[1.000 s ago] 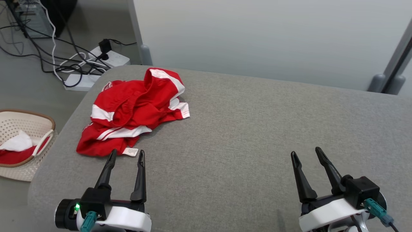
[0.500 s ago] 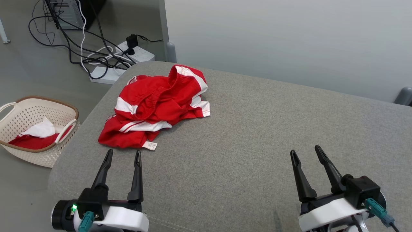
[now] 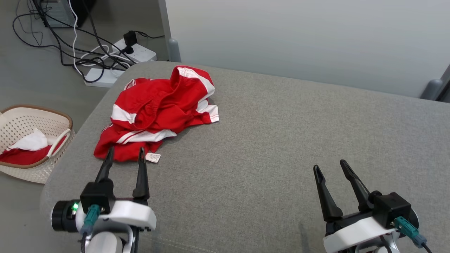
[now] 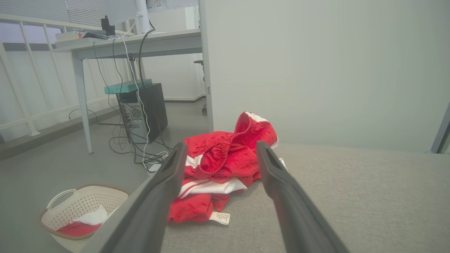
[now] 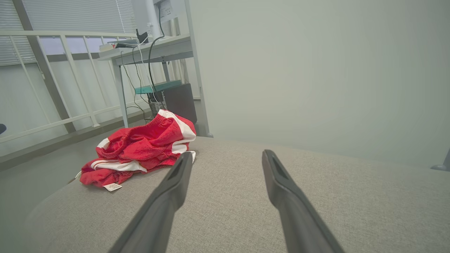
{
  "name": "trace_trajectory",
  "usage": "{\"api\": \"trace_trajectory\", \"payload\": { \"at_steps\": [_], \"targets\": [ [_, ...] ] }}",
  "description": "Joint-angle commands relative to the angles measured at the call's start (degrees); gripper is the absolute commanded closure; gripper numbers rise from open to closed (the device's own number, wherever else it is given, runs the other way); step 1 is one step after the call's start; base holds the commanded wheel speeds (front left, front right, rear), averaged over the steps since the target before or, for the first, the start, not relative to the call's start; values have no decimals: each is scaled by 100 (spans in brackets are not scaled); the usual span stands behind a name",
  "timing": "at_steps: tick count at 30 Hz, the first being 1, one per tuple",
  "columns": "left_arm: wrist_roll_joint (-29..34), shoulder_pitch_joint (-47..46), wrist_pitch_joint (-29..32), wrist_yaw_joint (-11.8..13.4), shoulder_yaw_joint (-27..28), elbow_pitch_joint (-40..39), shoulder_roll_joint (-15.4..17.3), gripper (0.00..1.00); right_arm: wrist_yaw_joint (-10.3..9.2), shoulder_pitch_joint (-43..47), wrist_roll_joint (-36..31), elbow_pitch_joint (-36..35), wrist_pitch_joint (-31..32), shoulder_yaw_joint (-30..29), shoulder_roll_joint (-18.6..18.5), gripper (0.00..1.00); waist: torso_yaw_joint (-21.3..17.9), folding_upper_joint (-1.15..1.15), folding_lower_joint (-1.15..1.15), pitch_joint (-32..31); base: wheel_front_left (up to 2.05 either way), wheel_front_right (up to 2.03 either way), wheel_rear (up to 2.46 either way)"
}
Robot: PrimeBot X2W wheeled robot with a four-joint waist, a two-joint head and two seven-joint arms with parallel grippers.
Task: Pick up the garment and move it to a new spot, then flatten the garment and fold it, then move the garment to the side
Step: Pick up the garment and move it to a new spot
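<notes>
One basket (image 3: pixel 35 174) sits on the floor at nine o'clock from us, off the edge of the grey cushion (image 3: pixel 281 140). In it we see one white cloth (image 3: pixel 30 142) lying over one red cloth (image 3: pixel 17 158).

We count one garment (image 3: pixel 154 112), red with white stripes. It lies crumpled on the cushion at about ten o'clock, near the far left corner. Its one white label (image 3: pixel 153 157) pokes out at the near hem.

We count two grippers. Our left gripper (image 3: pixel 126 150) has its fingers spread, and they grip nothing. Its tips are at the garment's near hem, though we cannot tell whether they touch it. Our right gripper (image 3: pixel 328 165), at five o'clock, also has its fingers spread and holds nothing. It is over bare cushion, well apart from the garment.

Two white power strips (image 3: pixel 139 52) lie on the floor at eleven o'clock among black and white cables (image 3: pixel 70 59).
</notes>
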Motion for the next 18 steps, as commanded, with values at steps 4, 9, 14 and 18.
{"api": "trace_trajectory", "payload": {
  "at_steps": [4,9,14,18],
  "targets": [
    [-46,-867,-76,-40,270,302,30,0,41,-244,-88,-78,-78,132,-49,0,-209,0,0,281,0,0,0],
    [-231,-1657,-76,-85,549,1086,74,0,41,-437,-142,-52,-78,180,-51,0,-424,0,0,578,0,0,0],
    [-267,-2483,-76,-215,609,1986,181,0,41,-612,-175,-29,-78,216,-137,0,-607,0,0,838,0,0,0],
    [-234,-3085,-76,-256,601,2697,300,0,41,-752,-183,-43,-78,270,-176,0,-773,0,0,1071,0,0,0]
  ]
}}
